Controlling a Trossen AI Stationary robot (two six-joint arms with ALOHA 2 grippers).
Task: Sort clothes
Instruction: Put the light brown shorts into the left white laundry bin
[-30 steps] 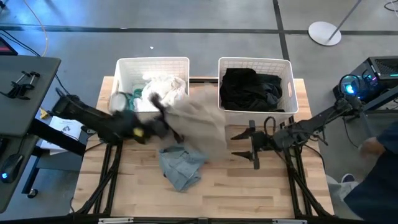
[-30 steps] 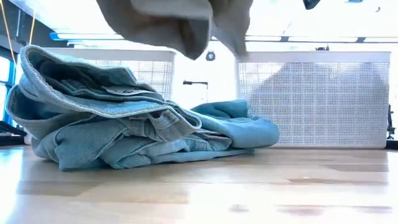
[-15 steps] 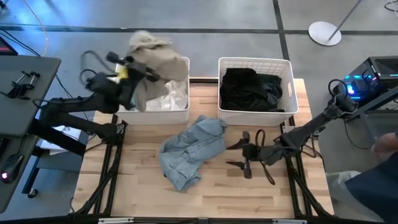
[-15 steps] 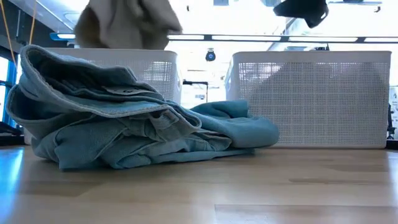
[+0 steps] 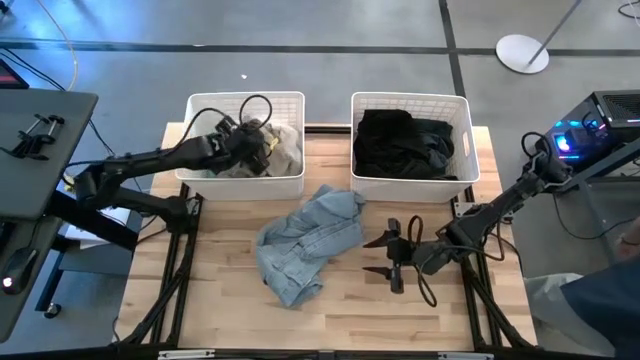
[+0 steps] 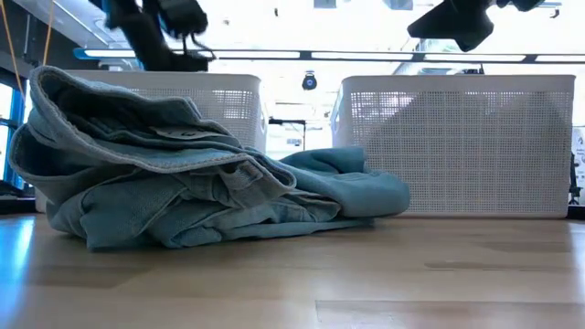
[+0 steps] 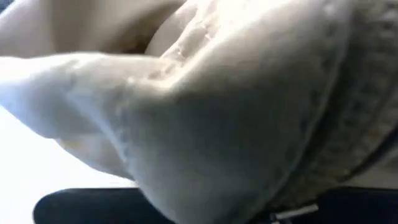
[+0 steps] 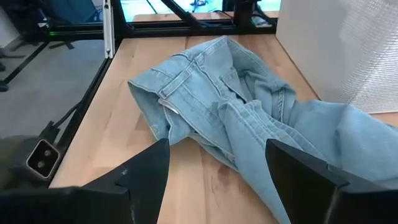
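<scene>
My left gripper reaches over the left white basket, shut on the beige garment. That garment is bunched in the basket's right part and fills the left wrist view. A light blue denim garment lies crumpled on the table's middle. My right gripper hovers open just right of it, its fingers pointing at the denim without touching it. Black clothes fill the right basket. My left gripper is shut on the beige garment, slanting down into the left basket from the table's left. The cloth itself and the gripper's body hide the place of contact, so which part it holds cannot be told. The garment sits bunched in the basket below the fingers.
The two lattice baskets stand side by side along the table's far edge, with a gap between them. Bare wood lies near and to the right of the denim. Both arms show dark at the top of the low view.
My left gripper has swung the beige garment from above the table's middle up and to the far left, then down into the left basket, tipping downward. The garment, spread in the air before, is now bunched in the basket. My right gripper has sunk a little toward the denim.
</scene>
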